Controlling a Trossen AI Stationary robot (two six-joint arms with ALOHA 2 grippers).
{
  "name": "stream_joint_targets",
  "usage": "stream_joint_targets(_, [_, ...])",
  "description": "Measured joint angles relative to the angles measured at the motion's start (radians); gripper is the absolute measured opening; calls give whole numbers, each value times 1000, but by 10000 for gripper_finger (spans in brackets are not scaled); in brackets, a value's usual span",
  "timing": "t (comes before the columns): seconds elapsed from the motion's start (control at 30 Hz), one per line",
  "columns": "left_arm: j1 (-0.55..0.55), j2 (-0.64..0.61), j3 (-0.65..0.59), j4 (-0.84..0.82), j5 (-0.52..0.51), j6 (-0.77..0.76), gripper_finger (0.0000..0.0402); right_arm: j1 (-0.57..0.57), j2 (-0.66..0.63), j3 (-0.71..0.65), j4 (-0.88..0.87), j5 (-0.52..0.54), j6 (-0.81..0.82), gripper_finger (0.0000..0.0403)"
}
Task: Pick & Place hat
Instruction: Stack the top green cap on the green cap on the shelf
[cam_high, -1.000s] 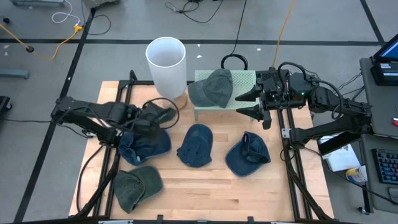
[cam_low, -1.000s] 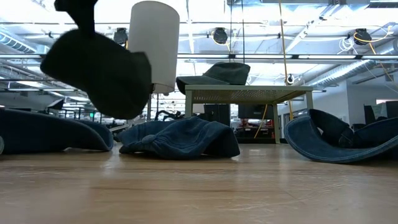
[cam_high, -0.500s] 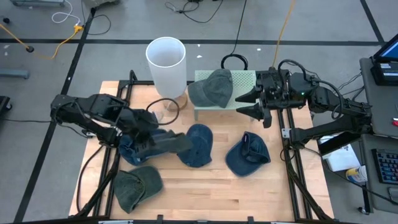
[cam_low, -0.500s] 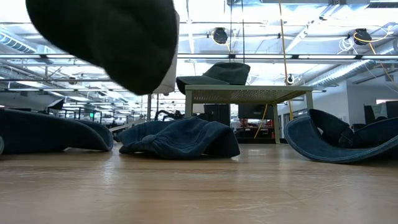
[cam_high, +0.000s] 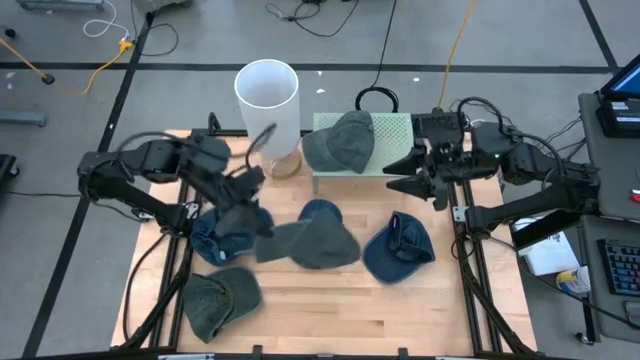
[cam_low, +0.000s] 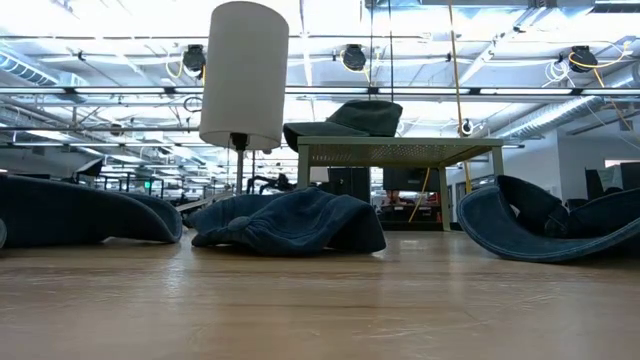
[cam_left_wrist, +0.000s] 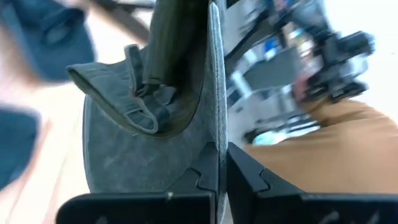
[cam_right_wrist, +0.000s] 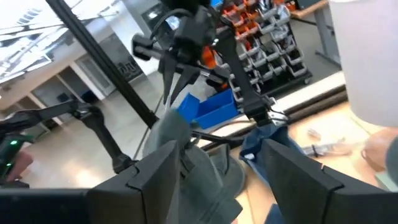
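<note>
Grey hat (cam_high: 308, 243) hangs clenched in the left claw (cam_high: 252, 212) above the table's (cam_high: 330, 310) middle; right claw (cam_high: 412, 172) released.

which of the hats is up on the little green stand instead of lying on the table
The grey-green hat at the back, sitting on the pale green stand beside the white cylinder. The other hats lie on the wooden table, except one gripped by the left tool.
</note>
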Motion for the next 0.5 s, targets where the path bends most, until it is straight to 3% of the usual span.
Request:
stream_joint_targets(0.3, [126, -10, 0, 255, 122, -111, 9, 22, -25, 0, 142, -30, -29, 309])
stream_joint_targets(0.5, [221, -11, 0, 353, 186, -148, 9, 21, -65, 0, 145, -21, 34, 324])
